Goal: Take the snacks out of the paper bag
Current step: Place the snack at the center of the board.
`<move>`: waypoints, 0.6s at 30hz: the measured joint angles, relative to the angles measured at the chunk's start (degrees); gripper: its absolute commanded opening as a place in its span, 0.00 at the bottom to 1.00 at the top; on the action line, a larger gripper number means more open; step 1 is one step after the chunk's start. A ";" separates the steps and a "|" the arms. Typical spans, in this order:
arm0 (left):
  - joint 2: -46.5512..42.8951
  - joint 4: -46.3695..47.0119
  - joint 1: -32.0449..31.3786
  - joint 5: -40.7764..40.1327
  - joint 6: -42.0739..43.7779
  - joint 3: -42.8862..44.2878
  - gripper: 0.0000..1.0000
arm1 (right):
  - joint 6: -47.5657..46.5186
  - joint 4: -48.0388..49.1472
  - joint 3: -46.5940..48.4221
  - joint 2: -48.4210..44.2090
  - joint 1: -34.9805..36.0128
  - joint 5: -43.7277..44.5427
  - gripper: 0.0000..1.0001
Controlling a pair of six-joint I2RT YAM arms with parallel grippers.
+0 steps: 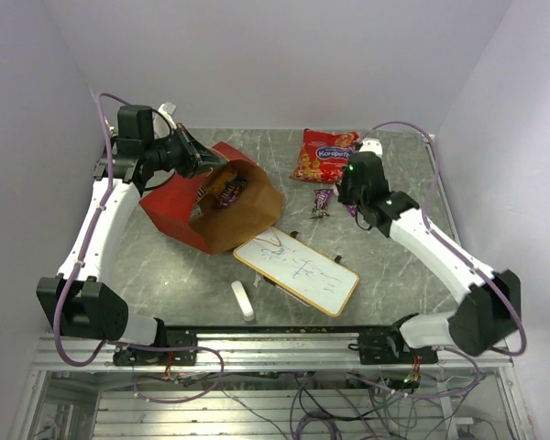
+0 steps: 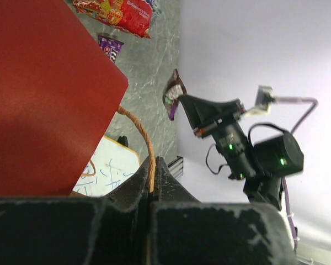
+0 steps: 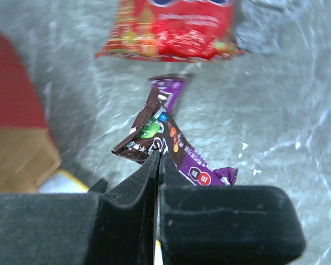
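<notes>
Tall red paper bag (image 1: 174, 209) with a brown kraft inside lay on its side on the grey marbled tabletop (image 1: 165, 275). The left gripper (image 2: 153, 165) was clamped on its twine handle (image 2: 140, 130). The right gripper (image 3: 157, 160) pinched a small purple candy pack (image 3: 154, 135). The blue lettering on the large red-orange crinkly packet (image 1: 323, 154) read "Конфеты".

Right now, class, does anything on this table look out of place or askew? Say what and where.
The paper bag is not upright: it lies tipped on its side at the left of the table, mouth gaping, with a purple packet inside. The left pincer is shut on only its twine handle.
</notes>
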 measured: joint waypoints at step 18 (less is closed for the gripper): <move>0.98 -2.03 0.00 0.26 2.14 1.25 0.07 | 42.82 -16.48 15.93 29.09 -14.97 -2.62 0.00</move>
